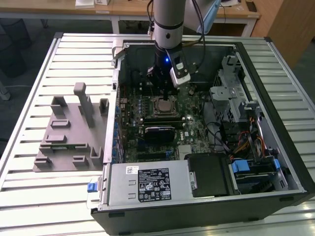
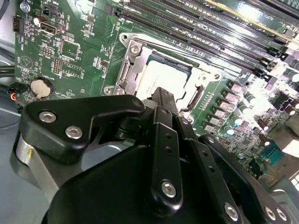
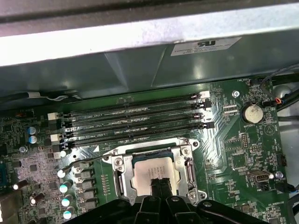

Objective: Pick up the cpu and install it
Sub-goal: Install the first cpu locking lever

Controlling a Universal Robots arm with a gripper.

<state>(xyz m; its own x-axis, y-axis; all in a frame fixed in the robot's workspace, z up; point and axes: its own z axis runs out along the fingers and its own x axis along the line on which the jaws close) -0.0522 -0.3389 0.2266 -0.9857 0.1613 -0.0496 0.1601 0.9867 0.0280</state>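
Note:
The cpu (image 1: 164, 106) lies flat in the metal socket frame (image 3: 117, 175) on the green motherboard inside the open computer case. Its silvery top shows in both wrist views (image 2: 161, 77) (image 3: 145, 171). My gripper (image 1: 165, 88) hangs just above the socket, slightly toward the case's back wall. In both wrist views the two black fingers come together in one narrow tip (image 2: 161, 94) (image 3: 161, 183) over the chip's edge, shut with nothing between them. Whether the tip touches the chip I cannot tell.
Several memory slots (image 3: 135, 121) run beside the socket, with the case wall (image 3: 140, 70) beyond them. A black card (image 1: 160, 132) sits in front of the socket, the power supply (image 1: 147, 184) lies nearer still, and a drive cage (image 1: 231, 88) stands at the exterior view's right. A grey fixture (image 1: 69, 132) rests on the slatted table.

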